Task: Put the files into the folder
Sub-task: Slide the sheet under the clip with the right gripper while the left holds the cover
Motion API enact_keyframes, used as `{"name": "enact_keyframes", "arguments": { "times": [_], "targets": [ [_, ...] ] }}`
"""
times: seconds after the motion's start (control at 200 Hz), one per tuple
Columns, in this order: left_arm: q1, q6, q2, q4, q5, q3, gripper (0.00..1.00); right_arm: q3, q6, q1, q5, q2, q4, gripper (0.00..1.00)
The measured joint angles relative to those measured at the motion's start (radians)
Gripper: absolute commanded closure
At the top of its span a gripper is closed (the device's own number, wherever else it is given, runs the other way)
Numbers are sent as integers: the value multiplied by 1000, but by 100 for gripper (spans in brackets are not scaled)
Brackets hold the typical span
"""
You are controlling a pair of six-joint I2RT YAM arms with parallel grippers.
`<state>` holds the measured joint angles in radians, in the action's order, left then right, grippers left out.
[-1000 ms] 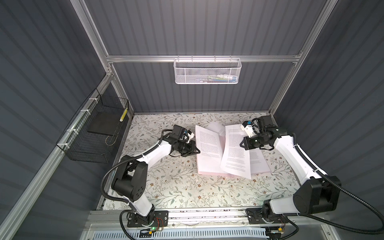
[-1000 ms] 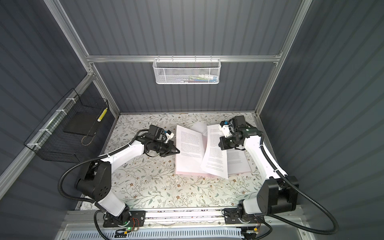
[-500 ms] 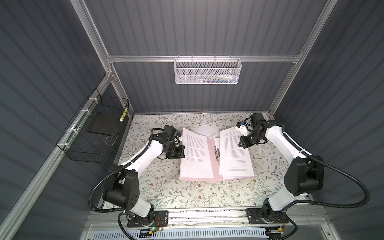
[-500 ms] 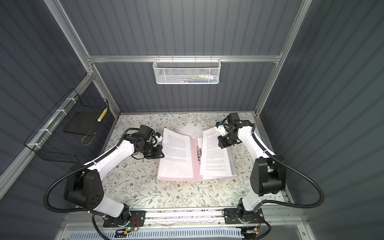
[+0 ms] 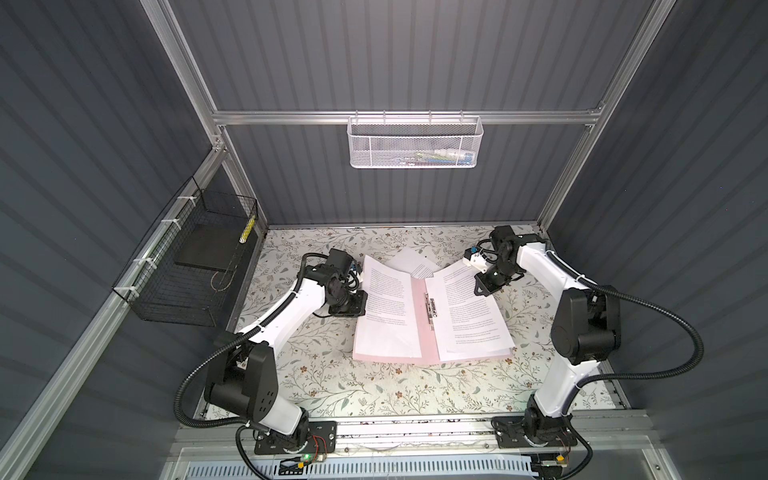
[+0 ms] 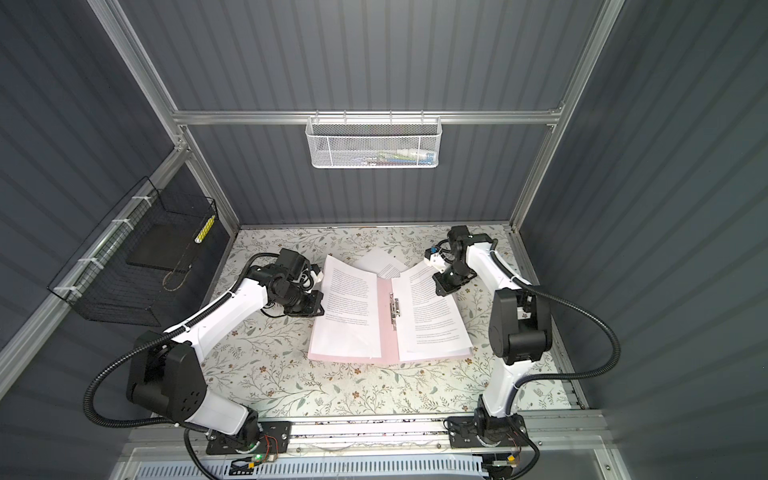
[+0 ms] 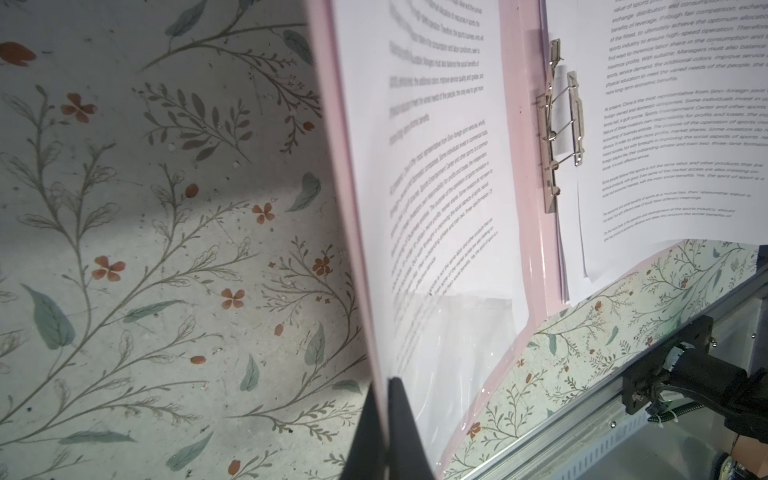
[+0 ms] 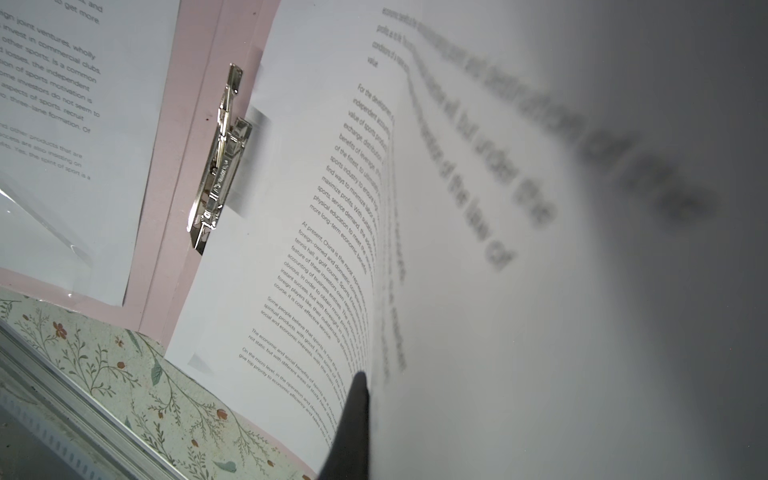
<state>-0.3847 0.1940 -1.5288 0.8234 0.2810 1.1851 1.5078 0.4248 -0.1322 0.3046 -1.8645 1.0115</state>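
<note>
The pink folder (image 5: 419,320) (image 6: 387,332) lies open on the flowered table, its metal clip (image 5: 430,309) (image 7: 559,129) (image 8: 220,166) along the spine. The files are white printed sheets: one on the left half (image 5: 384,311) (image 7: 436,166), several on the right half (image 5: 469,320) (image 8: 311,216), one more behind the folder (image 5: 413,264). My left gripper (image 5: 360,302) (image 7: 384,382) is shut on the folder's left cover edge, which it holds raised. At the far right corner, my right gripper (image 5: 482,286) (image 8: 368,380) is shut on the files and lifts that corner. One right finger is hidden behind paper.
A white mesh basket (image 5: 413,143) hangs on the back wall. A black wire basket (image 5: 187,266) on the left wall holds a dark slab (image 5: 208,249). A metal rail (image 5: 415,430) runs along the table's front edge.
The right gripper lowered its sheet over the right half. The left gripper drew left with the cover, and the folder shifted left and opened flatter.
</note>
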Motion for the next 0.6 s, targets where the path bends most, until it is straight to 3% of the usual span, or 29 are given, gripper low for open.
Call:
{"name": "enact_keyframes", "arguments": {
  "times": [0.6],
  "targets": [
    [0,-1,0,-1,0,0,100,-21,-45,1,103,-22,-27,100]
  ]
}}
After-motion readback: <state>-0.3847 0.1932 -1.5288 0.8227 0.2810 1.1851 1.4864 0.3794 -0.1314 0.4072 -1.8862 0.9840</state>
